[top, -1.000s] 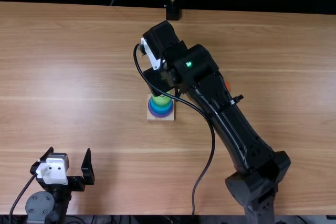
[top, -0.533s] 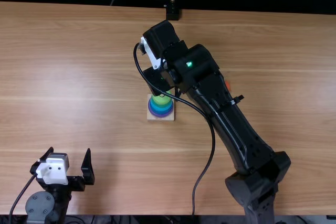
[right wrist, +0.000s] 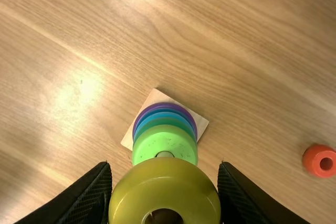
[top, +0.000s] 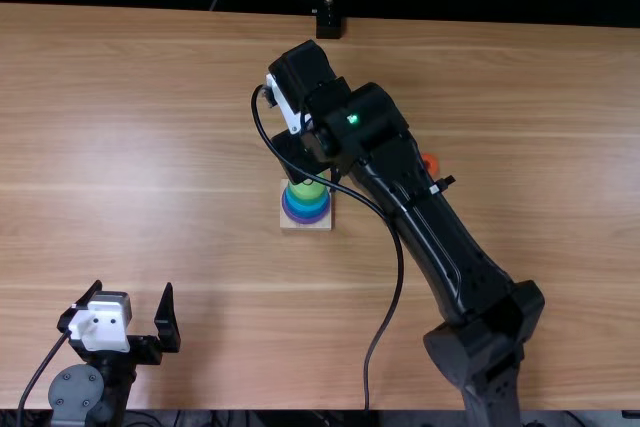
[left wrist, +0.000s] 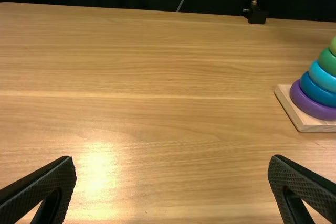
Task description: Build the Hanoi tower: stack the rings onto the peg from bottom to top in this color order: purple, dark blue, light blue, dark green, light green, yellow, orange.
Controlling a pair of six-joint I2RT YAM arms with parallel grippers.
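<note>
Top view highest, tower [top: 306,204] in all three

You have a light brown wooden table [top: 150,147] with streaky grain. Below the fingers of your right gripper [top: 300,157], a flat, square, pale wooden base [right wrist: 157,96] sits directly on it. To those fingers' right in your top view, a small, thick, round orange ring [right wrist: 314,156] lies on the tabletop, apart from the base.

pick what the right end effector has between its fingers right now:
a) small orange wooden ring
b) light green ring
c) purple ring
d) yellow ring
d, the glossy yellow ring sits between the two black fingers of the right end effector, above the light green ring.
</note>
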